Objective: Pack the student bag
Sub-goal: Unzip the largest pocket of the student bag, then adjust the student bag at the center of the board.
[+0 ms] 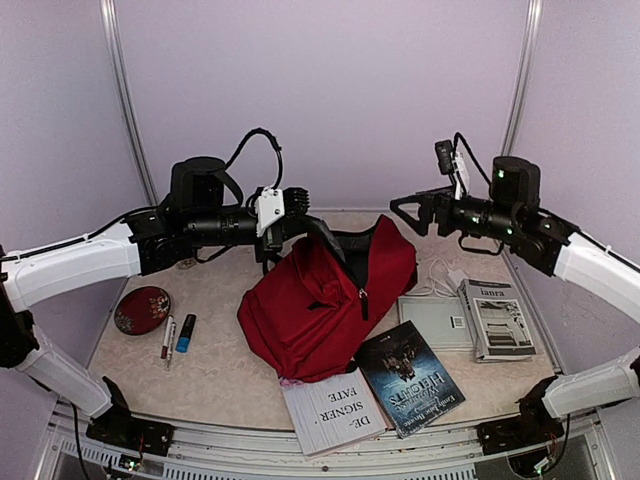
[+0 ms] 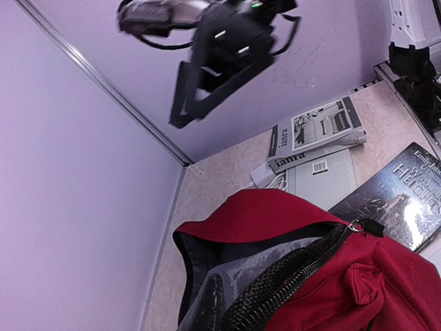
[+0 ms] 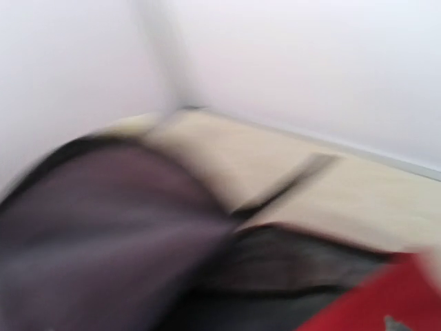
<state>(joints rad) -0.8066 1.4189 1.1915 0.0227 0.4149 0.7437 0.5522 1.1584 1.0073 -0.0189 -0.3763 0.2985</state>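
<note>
While left gripper (image 1: 308,222) pinches the student bag (image 1: 320,300) (rim raised), right gripper (image 1: 397,206) gapes nearby.

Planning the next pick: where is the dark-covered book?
Top view: at the front edge, right of centre, the dark-covered book lies beside the white book, below the student bag.

White forearm shells (image 1: 70,265), black joint housings (image 1: 197,180) (green lights (image 1: 497,172) on the right arm's), looping black cables (image 1: 262,135)
</note>
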